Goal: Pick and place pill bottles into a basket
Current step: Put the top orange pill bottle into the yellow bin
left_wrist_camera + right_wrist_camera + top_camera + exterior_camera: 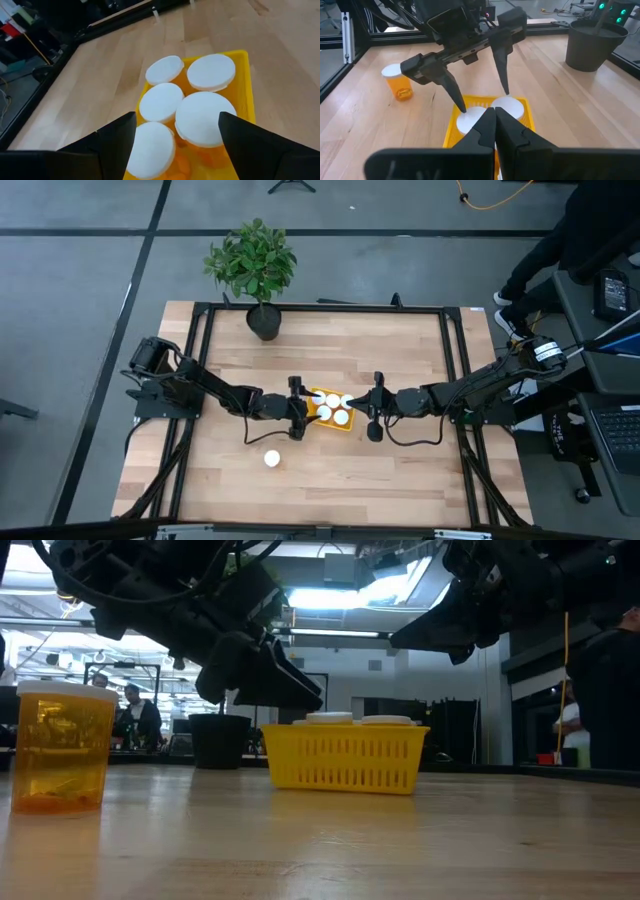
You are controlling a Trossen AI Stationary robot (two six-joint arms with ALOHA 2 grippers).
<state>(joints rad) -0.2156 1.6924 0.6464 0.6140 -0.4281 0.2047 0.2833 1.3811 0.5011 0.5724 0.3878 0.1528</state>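
Observation:
The yellow basket (345, 424) stands mid-table and holds several pill bottles standing upright, their white caps (205, 120) up. One more orange bottle (271, 459) stands on its base on the table nearer the front edge; it also shows in the low view (60, 745). My left gripper (177, 132) is open, pointing right and slightly down at the basket's left end, with a finger on either side of the nearest caps. My right gripper (495, 117) is shut and empty, just right of the basket and above the table.
A dark pot with a green plant (262, 320) stands at the table's far edge. Bare wood lies all around the basket and the lone bottle. A person (560, 250) is by desks beyond the table's right side.

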